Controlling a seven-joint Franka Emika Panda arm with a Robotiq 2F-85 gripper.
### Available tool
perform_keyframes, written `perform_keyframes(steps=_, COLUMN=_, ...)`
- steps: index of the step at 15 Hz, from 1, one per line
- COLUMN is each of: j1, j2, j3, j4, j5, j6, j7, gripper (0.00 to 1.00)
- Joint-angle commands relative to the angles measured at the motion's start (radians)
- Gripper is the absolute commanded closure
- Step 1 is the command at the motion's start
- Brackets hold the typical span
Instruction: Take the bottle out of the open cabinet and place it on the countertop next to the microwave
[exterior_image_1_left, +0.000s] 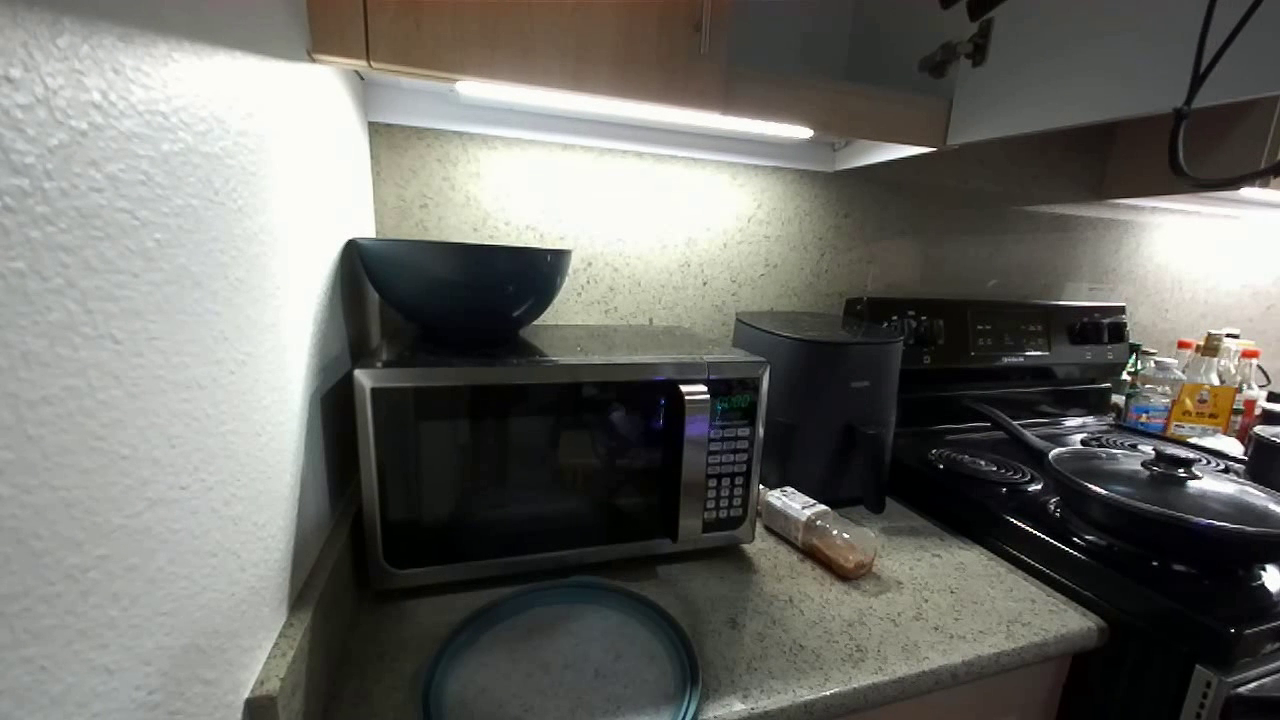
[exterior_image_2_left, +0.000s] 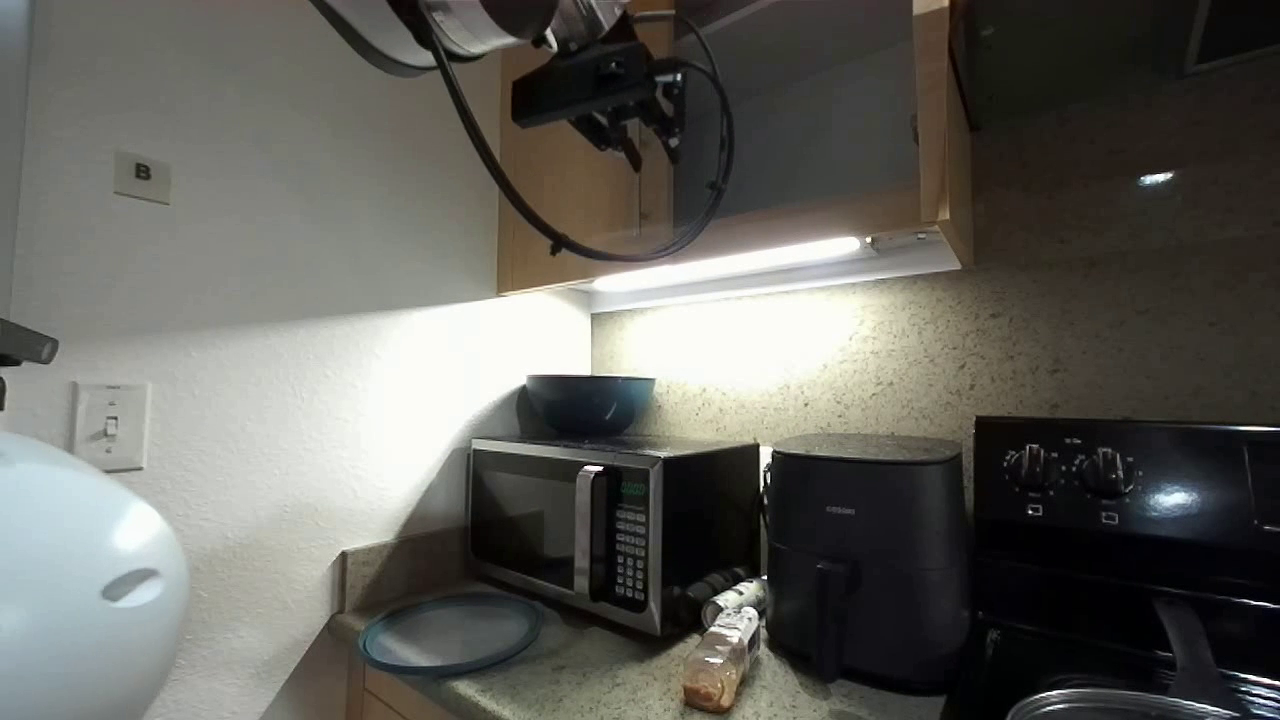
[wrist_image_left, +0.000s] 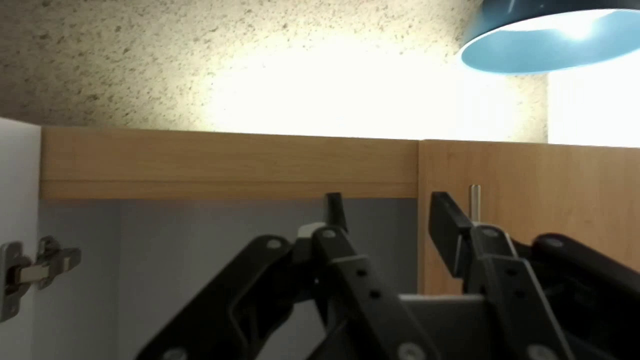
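the bottle (exterior_image_1_left: 818, 531) is seen on its side on the counter (exterior_image_1_left: 960, 610), just beside the microwave (exterior_image_1_left: 530, 475) and near the air fryer (exterior_image_1_left: 825, 410). the gripper (wrist_image_left: 389, 215) is held up before the open cabinet (wrist_image_left: 230, 162), its jaws spread apart.

You can read "B" on the wall plate (exterior_image_2_left: 142, 177) | "COSORI" on the air fryer (exterior_image_2_left: 868, 560) | green digits on the display (exterior_image_1_left: 733, 402) of the microwave (exterior_image_1_left: 540, 470), too blurred for you to settle | lettering on the stove control panel (exterior_image_1_left: 985, 335), too small for you
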Motion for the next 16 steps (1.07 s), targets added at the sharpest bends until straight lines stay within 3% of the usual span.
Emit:
perform_keyframes(steps=1, j1=0.076, j2=0.014, j3=-0.014, j4=-0.06, j5=0.062, j6=0.012, j7=-0.007, gripper=0.21)
perform_keyframes(steps=4, j1=0.085, j2=0.023, j3=-0.005, j4=-0.097, j5=0.073, j6=-0.031, j7=0.001, gripper=0.01)
perform_keyframes(steps=8, j1=0.057, j2=0.003, j3=0.004, j4=-0.151, j5=0.066, j6=-0.177, j7=0.002, gripper=0.0)
perform_keyframes(steps=12, j1=0.062, j2=0.043, j3=-0.023, j4=-0.217, j5=0.062, j6=-0.074, j7=-0.043, gripper=0.0)
perform_keyframes(steps=16, j1=0.052, j2=0.045, j3=-0.016, j4=-0.205, j5=0.063, j6=-0.114, j7=-0.026, gripper=0.0)
